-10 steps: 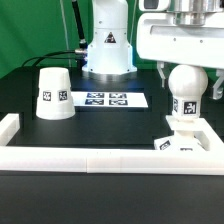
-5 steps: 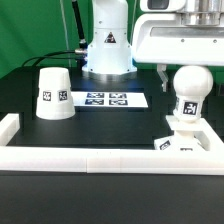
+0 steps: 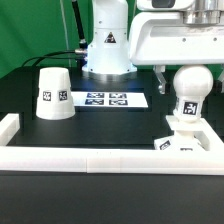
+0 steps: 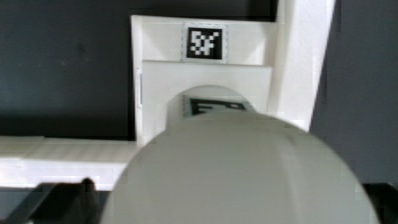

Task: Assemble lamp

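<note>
The ball-shaped bulb point(image 3: 190, 92) stands upright on its neck on the small square base point(image 3: 186, 138), at the exterior view's right against the front rail. My gripper point(image 3: 189, 80) hangs over the bulb, open, with a finger on each side of the ball and apart from it. The tapered shade point(image 3: 52, 92) stands mouth down at the exterior view's left, far from the gripper. In the wrist view the bulb point(image 4: 231, 165) fills the near part, the base point(image 4: 205, 70) with its tag lies beyond it, and one dark fingertip point(image 4: 71, 198) shows on each side of the ball.
The marker board point(image 3: 105, 99) lies flat between shade and bulb. A long white rail point(image 3: 100, 158) runs along the front, with a short upright end point(image 3: 8, 126) at the exterior view's left. The arm's white pedestal point(image 3: 107, 48) stands behind the marker board.
My gripper has stayed at the same height above the bulb. The bulb has shifted slightly; the base and shade have not moved.
</note>
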You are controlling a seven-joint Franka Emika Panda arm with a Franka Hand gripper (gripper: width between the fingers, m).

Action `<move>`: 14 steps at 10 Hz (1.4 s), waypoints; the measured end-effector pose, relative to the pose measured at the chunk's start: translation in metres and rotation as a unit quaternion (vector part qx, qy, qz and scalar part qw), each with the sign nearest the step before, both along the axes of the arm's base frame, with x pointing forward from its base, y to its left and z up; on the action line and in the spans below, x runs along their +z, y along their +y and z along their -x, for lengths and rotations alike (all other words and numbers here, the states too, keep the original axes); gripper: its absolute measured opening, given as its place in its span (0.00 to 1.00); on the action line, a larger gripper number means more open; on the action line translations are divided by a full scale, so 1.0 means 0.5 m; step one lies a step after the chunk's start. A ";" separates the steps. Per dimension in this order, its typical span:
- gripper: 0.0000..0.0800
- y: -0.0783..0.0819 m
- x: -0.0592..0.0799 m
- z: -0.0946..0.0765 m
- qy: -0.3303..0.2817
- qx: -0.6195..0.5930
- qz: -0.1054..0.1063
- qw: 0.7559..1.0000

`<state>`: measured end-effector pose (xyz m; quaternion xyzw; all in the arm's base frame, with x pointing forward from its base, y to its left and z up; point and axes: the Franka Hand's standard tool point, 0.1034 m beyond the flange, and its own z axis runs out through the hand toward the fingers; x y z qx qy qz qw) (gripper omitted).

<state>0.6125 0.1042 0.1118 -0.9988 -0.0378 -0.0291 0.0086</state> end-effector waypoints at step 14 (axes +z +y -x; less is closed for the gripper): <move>0.72 -0.019 -0.005 0.005 0.020 -0.323 -0.012 0.946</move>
